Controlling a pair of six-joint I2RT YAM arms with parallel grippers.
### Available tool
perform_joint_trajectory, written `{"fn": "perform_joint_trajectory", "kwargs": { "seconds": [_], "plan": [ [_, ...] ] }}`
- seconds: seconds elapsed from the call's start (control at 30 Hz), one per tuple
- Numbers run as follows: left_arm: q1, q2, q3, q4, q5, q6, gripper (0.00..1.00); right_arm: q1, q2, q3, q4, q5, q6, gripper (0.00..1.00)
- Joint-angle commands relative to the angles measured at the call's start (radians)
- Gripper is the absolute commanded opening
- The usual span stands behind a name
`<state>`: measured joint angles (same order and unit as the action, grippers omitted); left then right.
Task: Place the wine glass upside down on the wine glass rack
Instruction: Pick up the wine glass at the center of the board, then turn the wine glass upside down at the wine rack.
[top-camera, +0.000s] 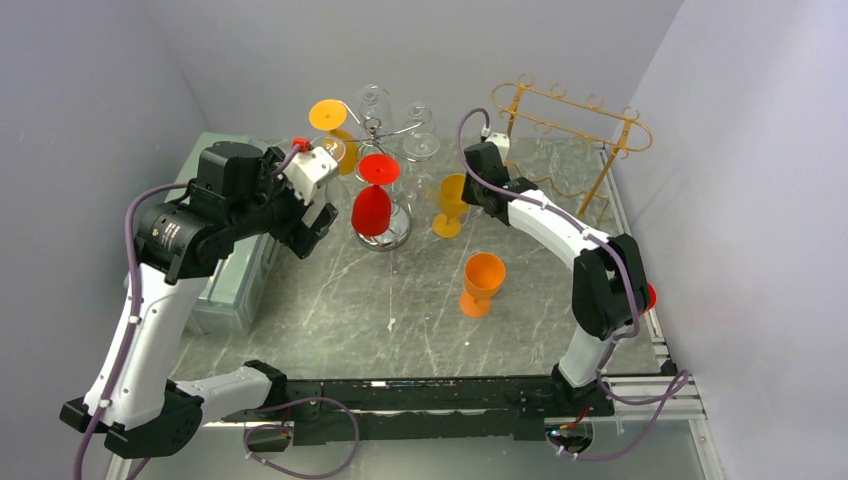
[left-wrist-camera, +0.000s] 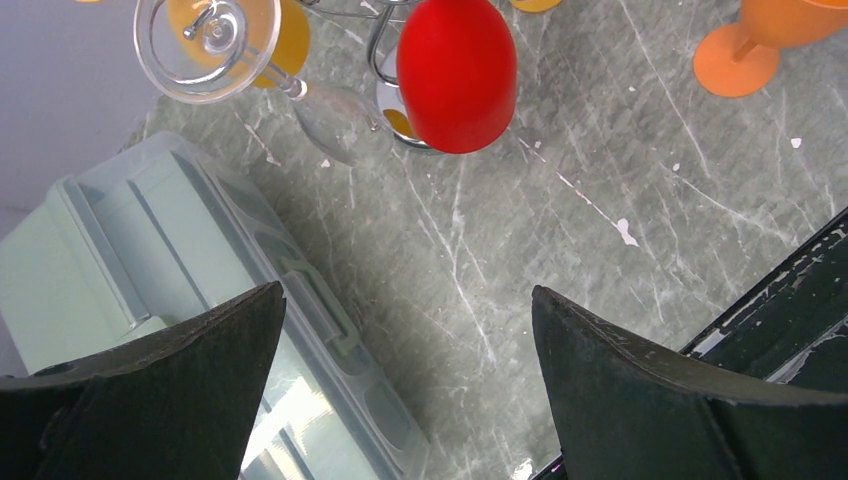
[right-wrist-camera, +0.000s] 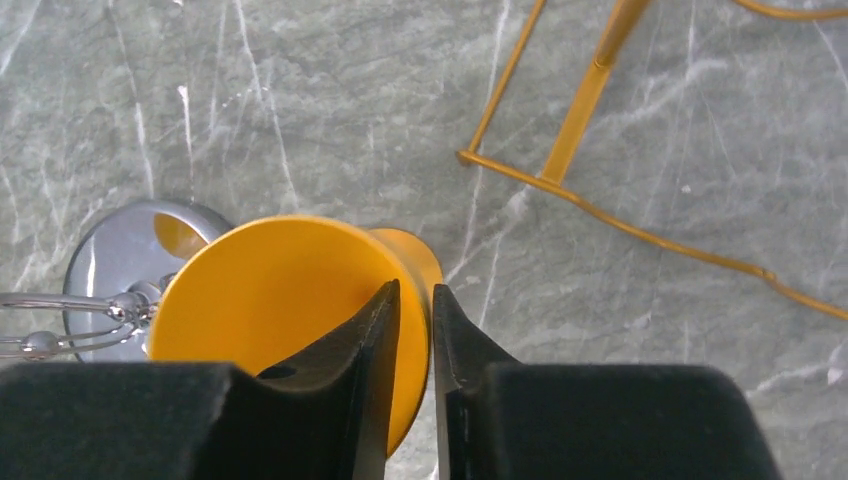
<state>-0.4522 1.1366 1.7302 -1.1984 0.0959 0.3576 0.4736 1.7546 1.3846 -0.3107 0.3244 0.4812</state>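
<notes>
The yellow wine glass (right-wrist-camera: 280, 290) is seen upright on the marble bench (top-camera: 330, 310), between the silver stand (top-camera: 398, 240) and the gold wire rack (top-camera: 570, 120). Its rim is pinched between the narrow jaws of the right gripper (right-wrist-camera: 410, 295). The left gripper (left-wrist-camera: 408, 295) is held above the bench near a red glass (left-wrist-camera: 457, 70) hung upside down, its jaws spread wide and empty.

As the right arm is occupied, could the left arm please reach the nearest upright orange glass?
Probably yes: the left fingers are open, and the orange glass stands alone on bare marble, though the hanging red glass sits near the path.
</notes>
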Motion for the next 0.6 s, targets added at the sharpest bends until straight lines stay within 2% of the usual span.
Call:
{"fn": "perform_joint_trajectory", "kwargs": {
  "seconds": [0.0, 0.1, 0.3, 0.57],
  "plan": [
    [0.0, -0.007, 0.042, -0.007, 0.054, -0.003, 0.99, -0.006, -0.103, -0.078, 0.057, 0.043, 0.016, 0.14],
    [0.0, -0.008, 0.055, -0.007, 0.107, -0.021, 0.99, -0.006, -0.203, -0.137, 0.058, 0.062, 0.008, 0.0],
    [0.0, 0.021, 0.12, 0.0, 0.202, -0.063, 0.99, -0.004, -0.486, -0.243, 0.01, 0.073, -0.004, 0.0],
    [0.0, 0.056, 0.148, 0.116, 0.44, -0.111, 0.99, -0.004, -0.87, -0.27, -0.036, -0.122, -0.039, 0.0]
  ]
}}
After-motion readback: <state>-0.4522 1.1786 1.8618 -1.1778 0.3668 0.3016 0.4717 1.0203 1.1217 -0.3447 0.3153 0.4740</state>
